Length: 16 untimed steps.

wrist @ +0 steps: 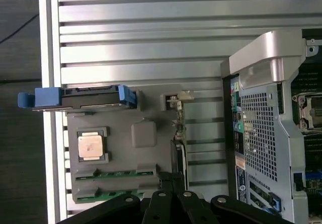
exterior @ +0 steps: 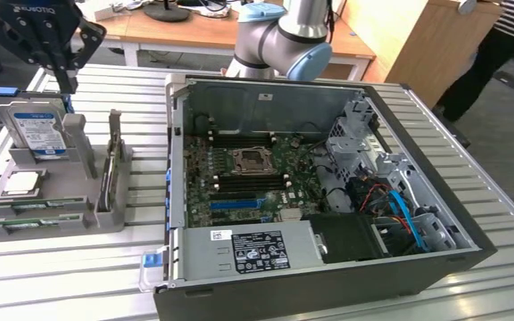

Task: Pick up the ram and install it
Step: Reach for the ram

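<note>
Above the holder (exterior: pixel 114 217), our fingers (exterior: pixel 63 79) hang pressed together; to take the ram (exterior: pixel 108 177) cleanly, we should line up square along its thin top edge

I see my gripper (wrist: pixel 171 177), fingers together, above the grey holder (wrist: pixel 143 133) — the ram (wrist: pixel 179 131) stands on edge in it, near the processor chip (wrist: pixel 90 146) and hard drive (wrist: pixel 90 97).
</note>
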### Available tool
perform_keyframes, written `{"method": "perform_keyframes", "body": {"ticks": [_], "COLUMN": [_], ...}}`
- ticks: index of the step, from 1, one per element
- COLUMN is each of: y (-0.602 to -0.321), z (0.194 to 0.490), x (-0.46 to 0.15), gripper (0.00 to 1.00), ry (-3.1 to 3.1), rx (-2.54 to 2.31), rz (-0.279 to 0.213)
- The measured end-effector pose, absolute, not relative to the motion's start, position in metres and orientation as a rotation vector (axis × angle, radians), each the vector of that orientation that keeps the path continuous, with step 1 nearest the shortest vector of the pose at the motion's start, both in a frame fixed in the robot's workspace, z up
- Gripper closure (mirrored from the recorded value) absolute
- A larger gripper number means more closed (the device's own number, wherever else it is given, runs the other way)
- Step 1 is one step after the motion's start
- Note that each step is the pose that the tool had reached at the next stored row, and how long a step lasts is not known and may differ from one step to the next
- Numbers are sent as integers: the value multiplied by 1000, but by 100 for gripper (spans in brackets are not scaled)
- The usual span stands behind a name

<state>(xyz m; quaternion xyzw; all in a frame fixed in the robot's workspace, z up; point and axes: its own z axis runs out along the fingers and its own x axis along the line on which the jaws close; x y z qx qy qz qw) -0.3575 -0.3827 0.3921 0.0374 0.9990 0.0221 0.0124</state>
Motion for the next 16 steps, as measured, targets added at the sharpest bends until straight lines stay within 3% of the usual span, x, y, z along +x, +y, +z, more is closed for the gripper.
{"method": "perform_keyframes", "body": {"ticks": [16], "y": [-381], "z": [392], "x": [-400], "gripper": [89], "ry": [3114], "rx": [117], "rz": [69]}}
